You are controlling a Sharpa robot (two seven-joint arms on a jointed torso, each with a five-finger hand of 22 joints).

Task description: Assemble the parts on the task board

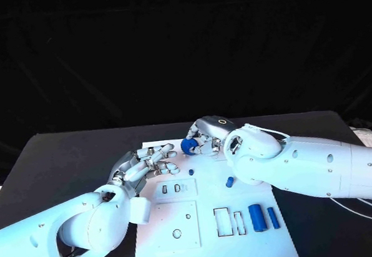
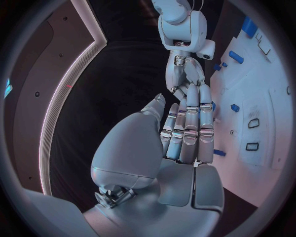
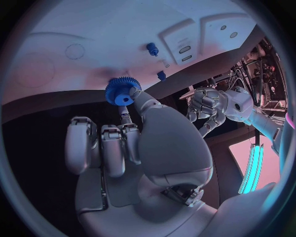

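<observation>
The white task board (image 1: 207, 233) lies in the middle of the black table. My right hand (image 1: 209, 136) hovers over the board's far edge and pinches a blue gear (image 1: 189, 145). The right wrist view shows that gear (image 3: 122, 91) at the fingertips of my right hand (image 3: 142, 143), above the board (image 3: 92, 29). My left hand (image 1: 150, 164) is over the board's far left corner, its fingers curled together with nothing in them. The left wrist view shows my left hand (image 2: 182, 138) close to the right hand (image 2: 185, 74). Small blue pegs (image 1: 192, 172) (image 1: 230, 182) stand on the board.
Two blue cylinders (image 1: 257, 217) (image 1: 273, 218) lie side by side near the board's right edge, next to rectangular slots (image 1: 222, 221). A recessed square with a round hole (image 1: 177, 233) is at the near left. Black table (image 1: 54, 162) surrounds the board.
</observation>
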